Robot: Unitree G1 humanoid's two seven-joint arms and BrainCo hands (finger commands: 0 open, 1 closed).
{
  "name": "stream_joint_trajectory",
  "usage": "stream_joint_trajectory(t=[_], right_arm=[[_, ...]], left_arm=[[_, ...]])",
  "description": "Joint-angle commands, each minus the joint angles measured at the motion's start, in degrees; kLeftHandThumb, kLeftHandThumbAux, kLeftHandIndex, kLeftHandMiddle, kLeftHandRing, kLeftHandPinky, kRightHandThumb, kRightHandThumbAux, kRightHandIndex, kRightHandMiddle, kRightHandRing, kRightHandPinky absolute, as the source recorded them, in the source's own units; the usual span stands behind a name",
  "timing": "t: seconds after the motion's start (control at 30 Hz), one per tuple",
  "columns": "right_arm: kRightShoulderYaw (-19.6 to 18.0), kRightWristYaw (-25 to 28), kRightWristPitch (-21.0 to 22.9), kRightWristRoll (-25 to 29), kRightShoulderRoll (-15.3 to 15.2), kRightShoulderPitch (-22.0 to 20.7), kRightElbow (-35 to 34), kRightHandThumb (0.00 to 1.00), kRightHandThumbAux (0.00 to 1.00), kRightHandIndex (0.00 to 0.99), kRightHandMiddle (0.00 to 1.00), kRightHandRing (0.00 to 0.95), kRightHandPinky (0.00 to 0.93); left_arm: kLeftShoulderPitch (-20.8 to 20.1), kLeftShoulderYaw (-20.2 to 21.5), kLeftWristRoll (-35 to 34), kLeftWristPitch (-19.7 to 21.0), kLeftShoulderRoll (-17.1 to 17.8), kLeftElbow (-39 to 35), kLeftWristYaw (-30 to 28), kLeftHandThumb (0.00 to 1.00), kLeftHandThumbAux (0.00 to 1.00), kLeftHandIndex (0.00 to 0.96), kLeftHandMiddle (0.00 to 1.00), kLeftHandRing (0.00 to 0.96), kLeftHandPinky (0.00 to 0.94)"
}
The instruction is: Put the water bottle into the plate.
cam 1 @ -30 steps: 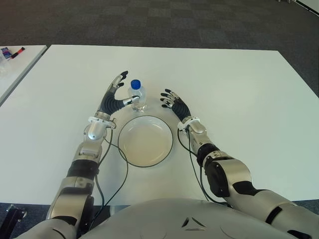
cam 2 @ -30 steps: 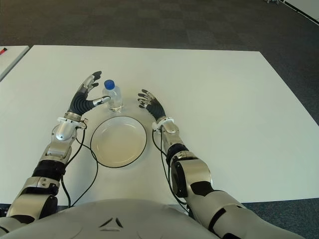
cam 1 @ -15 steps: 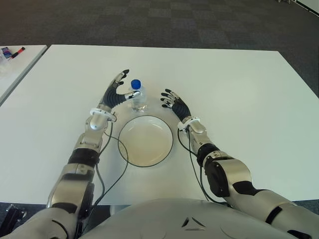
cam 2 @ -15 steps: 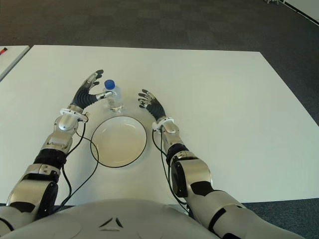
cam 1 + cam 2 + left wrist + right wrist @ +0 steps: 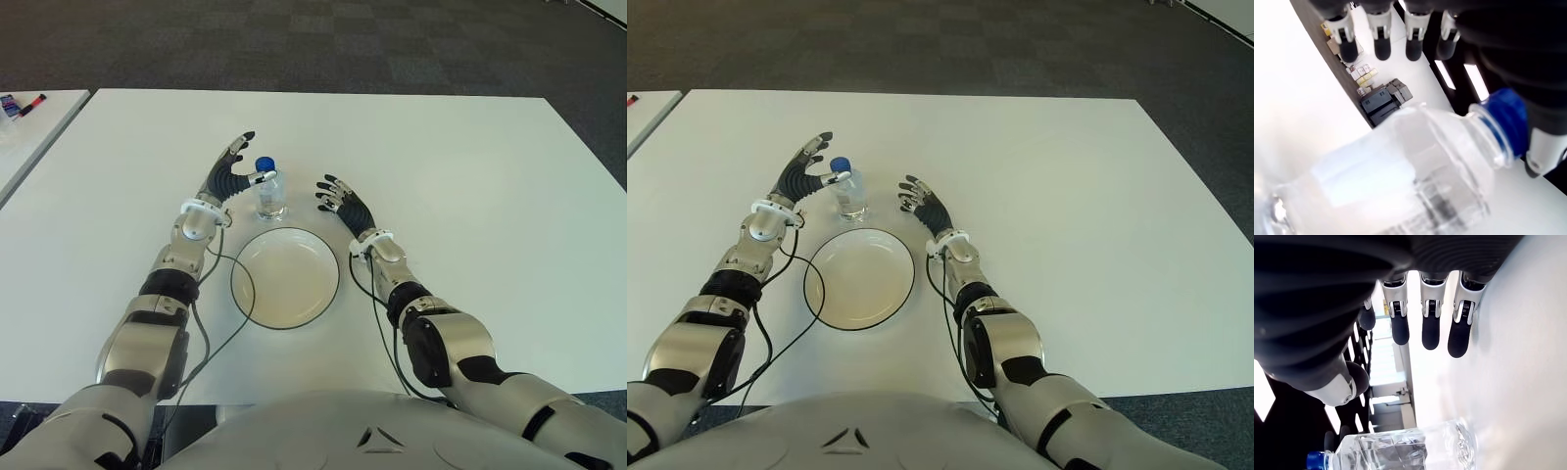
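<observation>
So here's what you've got: the small clear plastic water bottle with the blue cap is standing upright on the big white table, just beyond the far rim of the round white plate with the dark edge; it's not in the plate, and the plate has nothing in it.

Your left hand is right at the bottle's left side, fingers spread out and pointing away from you, thumb tip up against the blue cap; in the left wrist view the four fingers stand clear of the bottle, so it's a wide hand that isn't gripping anything; only that thumb looks like it's touching, near the cap.

Your right hand shows on the bottle's right side, a bit apart from it, fingers loosely extended and holding nothing; its wrist view shows the bottle off to the side with a clear gap.

Over at the far left edge there's a second white table with a couple of small items on it; too tiny to tell what they are.
</observation>
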Motion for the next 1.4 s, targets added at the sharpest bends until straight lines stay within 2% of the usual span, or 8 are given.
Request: stream_joint_trajectory(t=[0.03, 0.73, 1.4], right_arm=[[0.0, -0.8, 3.2, 0.0, 4.4, 1.2, 2.3, 0.159, 0.653, 0.086, 0.164, 0.177, 0.231], [-0.2, -1.1, 3.7, 0.4, 4.8, 1.3, 2.0, 0.182, 0.604, 0.087, 0.160, 0.175, 0.215], [-0.2, -1.2, 4.4, 0.4, 4.5, 1.3, 2.1, 0.201, 0.612, 0.078, 0.149, 0.164, 0.214]], left_arm=[[-1.0, -0.8, 0.8, 0.5, 0.5, 2.1, 0.8, 0.000, 0.575, 0.000, 0.007, 0.000, 0.000], [-3.2, -4.1, 3.1, -2.1, 0.4, 7.3, 4.1, 0.000, 0.560, 0.000, 0.000, 0.000, 0.000], [-2.7, -3.7, 0.9, -4.3, -0.3, 8.2, 2.0, 0.000, 0.552, 0.000, 0.001, 0.000, 0.000]])
